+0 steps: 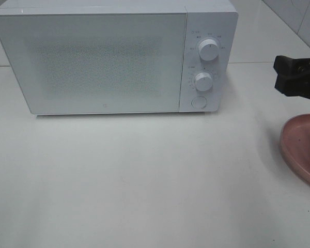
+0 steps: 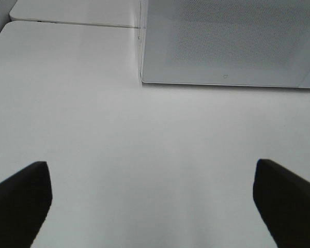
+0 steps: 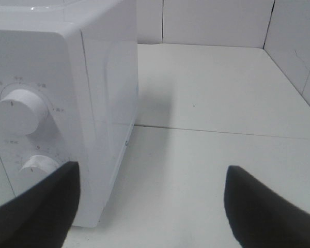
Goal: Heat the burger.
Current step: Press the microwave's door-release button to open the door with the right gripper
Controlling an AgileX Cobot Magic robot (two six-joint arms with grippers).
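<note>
The burger is out of view in all three views. The white microwave (image 1: 93, 57) stands at the back of the table with its door shut, and it hides whatever is inside. My right gripper (image 1: 279, 75) hovers at the right edge of the overhead view, to the right of the microwave and above the pink plate (image 1: 302, 144). In the right wrist view the right gripper (image 3: 152, 166) is open and empty, level with the microwave's dial side (image 3: 67, 77). My left gripper (image 2: 151, 164) is open and empty over bare table, in front of the microwave (image 2: 227, 41).
The microwave's control panel has an upper knob (image 1: 208, 50), a lower knob (image 1: 203, 81) and a round button (image 1: 198, 102). The visible part of the pink plate has nothing on it. White tabletop (image 1: 144, 181) spreads in front of the microwave. Tiled walls stand behind.
</note>
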